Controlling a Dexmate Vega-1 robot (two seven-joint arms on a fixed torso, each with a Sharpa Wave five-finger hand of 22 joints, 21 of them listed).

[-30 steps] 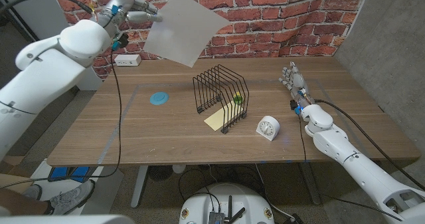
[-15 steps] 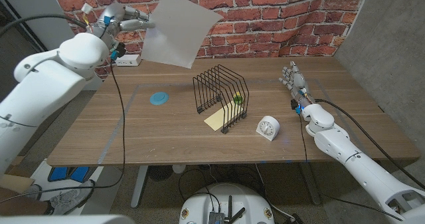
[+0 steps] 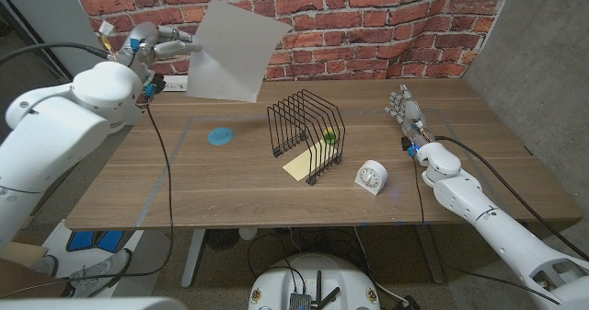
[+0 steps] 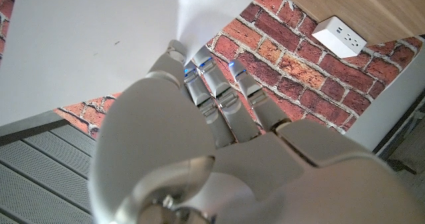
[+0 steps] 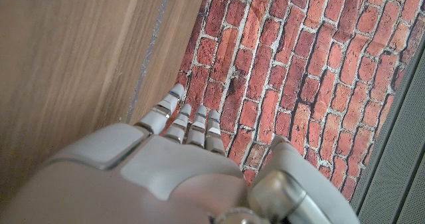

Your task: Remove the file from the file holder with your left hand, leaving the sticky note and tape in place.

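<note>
The left hand pinches the white file by one edge in closed fingers, holding it high above the table's far-left corner, well clear of the wire file holder; the right hand holds nothing.

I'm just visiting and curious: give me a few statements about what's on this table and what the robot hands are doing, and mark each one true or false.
1. The left robot hand holds the file up in the air. True.
2. The file holder lies tipped on its side. False: it stands upright on the table.
3. A yellow sticky note lies at the holder's base. True.
4. The right robot hand grips the white timer. False: it holds nothing.
5. A blue disc lies on the table left of the holder. True.
</note>
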